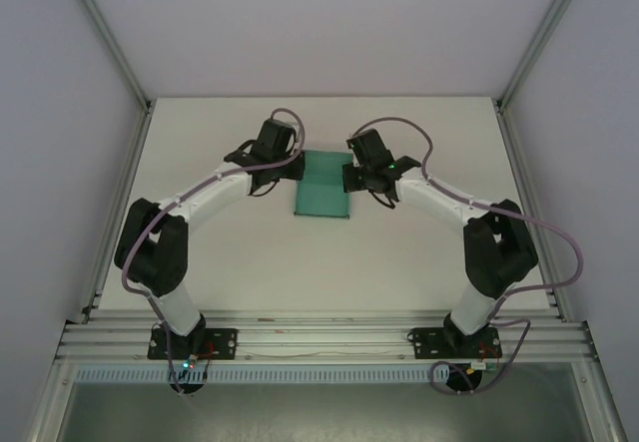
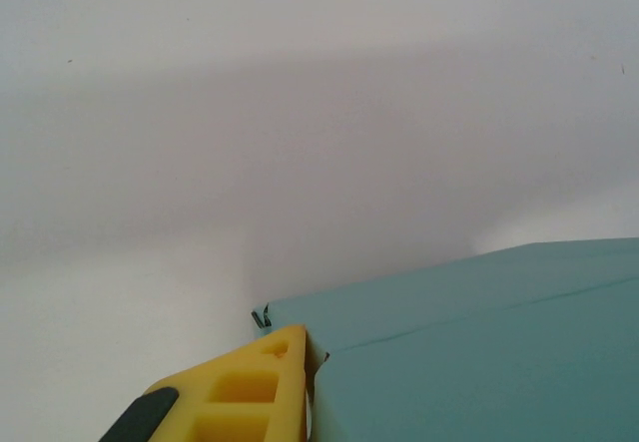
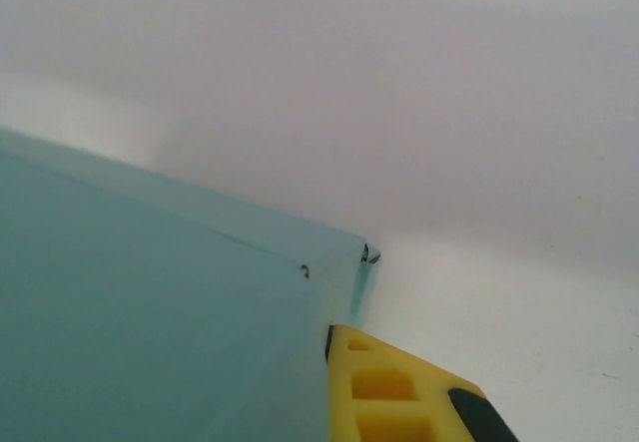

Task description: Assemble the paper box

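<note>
Paper box (image 1: 324,185): teal thin card, held up above the white table (image 1: 250,262), upper centre of the top view, between the two grippers.

Left gripper (image 1: 297,170) is at the card's left edge. In the left wrist view a yellow finger (image 2: 255,387) at bottom left touches the card corner, and the card (image 2: 479,342) fills the lower right with a crease line running across it. The second finger is hidden, and the jaws are slightly open; I cannot tell whether they hold the card.

Right gripper (image 1: 349,176) is at the card's right edge with its jaws closed. In the right wrist view a yellow finger (image 3: 389,392) at bottom centre-right lies against the card edge, with the card (image 3: 150,312) at lower left. It looks like a pinch on that edge.

Handling, as a judgement: very light, bendy, springs back at creases, dents easily, smooth so it may slide. Best held at edges or flaps near a crease, with a light pinch.
</note>
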Motion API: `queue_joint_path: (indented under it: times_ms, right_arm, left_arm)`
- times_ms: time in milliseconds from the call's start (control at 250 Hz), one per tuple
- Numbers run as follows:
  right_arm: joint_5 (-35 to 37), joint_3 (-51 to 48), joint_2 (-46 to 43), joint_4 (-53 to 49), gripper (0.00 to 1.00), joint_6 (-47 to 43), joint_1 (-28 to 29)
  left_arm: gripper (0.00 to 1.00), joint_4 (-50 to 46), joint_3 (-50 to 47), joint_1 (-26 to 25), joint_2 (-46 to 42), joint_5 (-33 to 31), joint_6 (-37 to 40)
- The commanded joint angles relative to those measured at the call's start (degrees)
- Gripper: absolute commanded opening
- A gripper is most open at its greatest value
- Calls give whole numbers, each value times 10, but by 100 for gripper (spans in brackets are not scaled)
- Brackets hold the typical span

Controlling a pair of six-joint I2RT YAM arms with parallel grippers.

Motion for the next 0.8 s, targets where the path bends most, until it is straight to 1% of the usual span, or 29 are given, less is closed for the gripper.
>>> queue_joint_path:
  times_ms: [0,56,144,284,436,512,652,700,795]
  right_arm:
    - [59,14,22,67,0,87,27]
    - [74,12,32,75,0,92,37]
    - [93,1,41,85,0,109,42]
    - [123,-17,50,110,0,135,42]
    - [120,-40,53,133,0,132,45]
    - [123,-68,47,163,0,118,49]
    - [155,-130,30,212,0,85,60]
    - [168,-146,24,221,0,74,66]
    - [193,-170,14,231,0,49,78]
  left_arm:
    - [13,32,-5,-9,20,-45,-86]
    - [13,55,-14,-10,25,-28,-100]
    - [13,78,-27,-13,33,-31,-120]
    - [13,85,-30,-14,43,-25,-139]
    - [13,83,-52,-17,36,-28,-126]
    - [13,88,-76,-19,26,-29,-112]
    - [14,112,-124,-23,6,-22,-100]
    - [17,116,-136,-25,0,-20,-99]
    - [28,121,-149,-30,-17,-9,-94]
